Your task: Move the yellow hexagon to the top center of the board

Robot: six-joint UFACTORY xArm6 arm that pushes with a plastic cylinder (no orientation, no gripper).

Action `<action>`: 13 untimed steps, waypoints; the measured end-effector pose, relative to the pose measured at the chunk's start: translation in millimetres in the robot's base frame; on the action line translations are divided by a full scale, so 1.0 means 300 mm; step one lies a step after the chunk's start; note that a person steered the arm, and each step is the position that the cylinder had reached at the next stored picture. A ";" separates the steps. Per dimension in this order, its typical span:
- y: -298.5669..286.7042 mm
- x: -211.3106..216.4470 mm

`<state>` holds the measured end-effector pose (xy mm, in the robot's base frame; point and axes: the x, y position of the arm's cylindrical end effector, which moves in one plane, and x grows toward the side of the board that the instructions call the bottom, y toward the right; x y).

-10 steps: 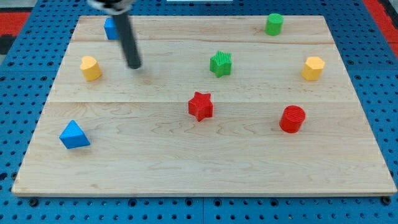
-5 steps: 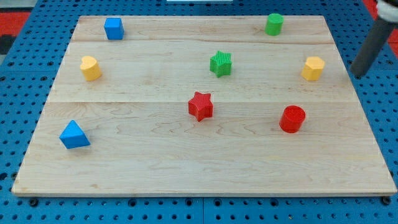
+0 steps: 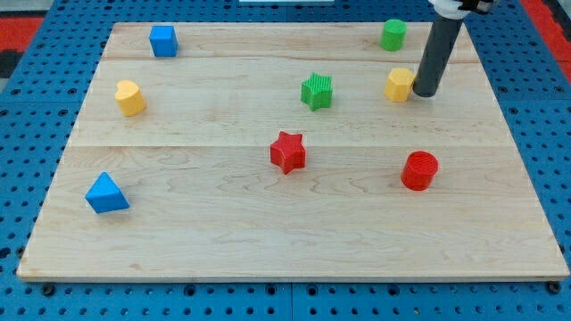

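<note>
Yellow hexagon [image 3: 400,85] is sitting in the upper right part of the board [image 3: 268,241], a bit below the green cylinder [image 3: 393,35] that's near the top edge. I'm pressing my tip [image 3: 424,94] right up against its right side, touching or as good as, which makes sense since I'm trying to shove it leftward toward the top center. No jaws on this rod, so nothing is opening or closing, it's just a blunt end leaning on the block.

As for which way the thing points: it's a stubby block standing upright, flat face up, and I can't really make out a long axis or a facing direction.

Green star [image 3: 316,91] is sitting to its left, roughly in the line I'm pushing along, so I'm guessing I'll need to angle upward to slip past it.
</note>
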<state>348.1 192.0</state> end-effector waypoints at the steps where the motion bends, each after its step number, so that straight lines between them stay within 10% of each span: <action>1: 0.009 0.001; 4: -0.156 0.118; 13: -0.234 -0.238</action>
<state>276.6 121.9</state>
